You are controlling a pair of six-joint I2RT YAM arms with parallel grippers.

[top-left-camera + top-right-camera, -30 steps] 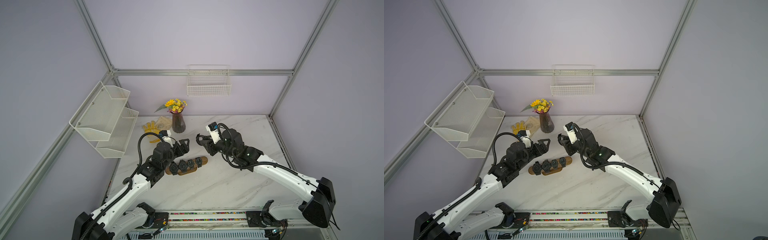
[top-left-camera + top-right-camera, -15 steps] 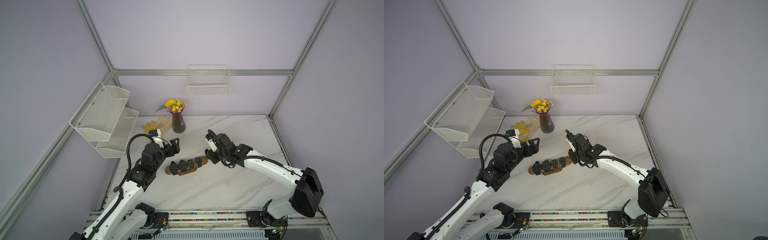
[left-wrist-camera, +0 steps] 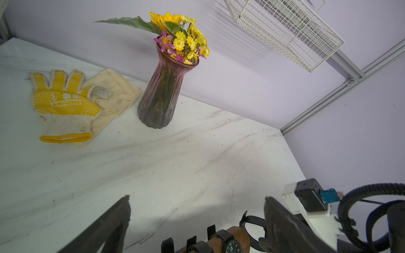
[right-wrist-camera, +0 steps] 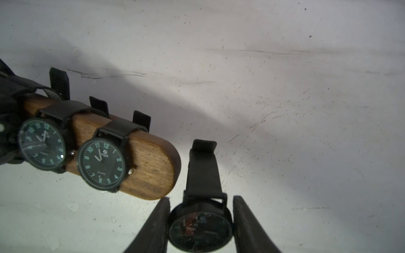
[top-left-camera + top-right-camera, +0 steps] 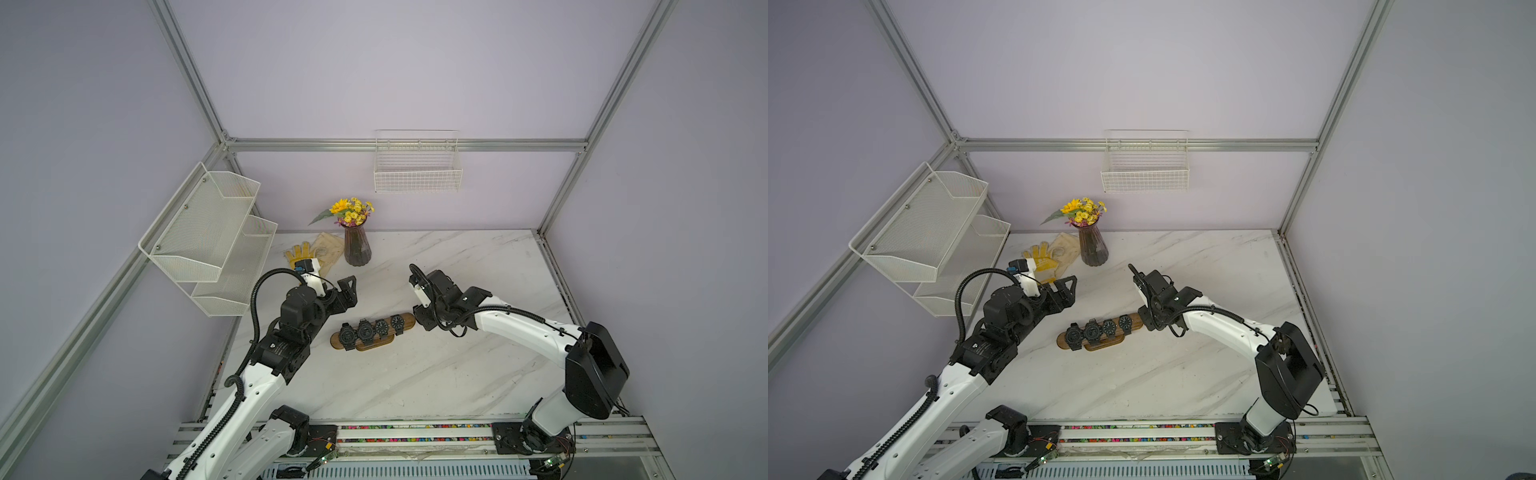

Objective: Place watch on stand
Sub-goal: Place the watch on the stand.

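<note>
Lowered a watch beside the stand point(image 5: 408, 321)

Backed left gripper point(image 3: 197, 198) away from the stand, jaws spread wide, holding nothing. Brought right gripper point(image 4: 200, 198) down just beside the stand's bare end, clamped on a black watch point(image 4: 200, 227) by its case. Kept four watches point(image 5: 365, 330) strapped along the stand.

My two top views hang high over the front edge of the table point(image 5: 415, 374), side by side, looking down and toward the back wall point(image 5: 498, 187). Both take in my left arm point(image 5: 257, 386), my right arm point(image 5: 523, 328), the stand point(image 5: 408, 321) between them and the vase point(image 5: 356, 249) beyond. My left wrist camera rides behind my left gripper point(image 3: 197, 198), well above the table, facing the vase. My right wrist camera looks down from close by, past my right gripper point(image 4: 201, 198) and the watch point(image 4: 200, 227) in it, at the stand's end, which all four views share.
</note>
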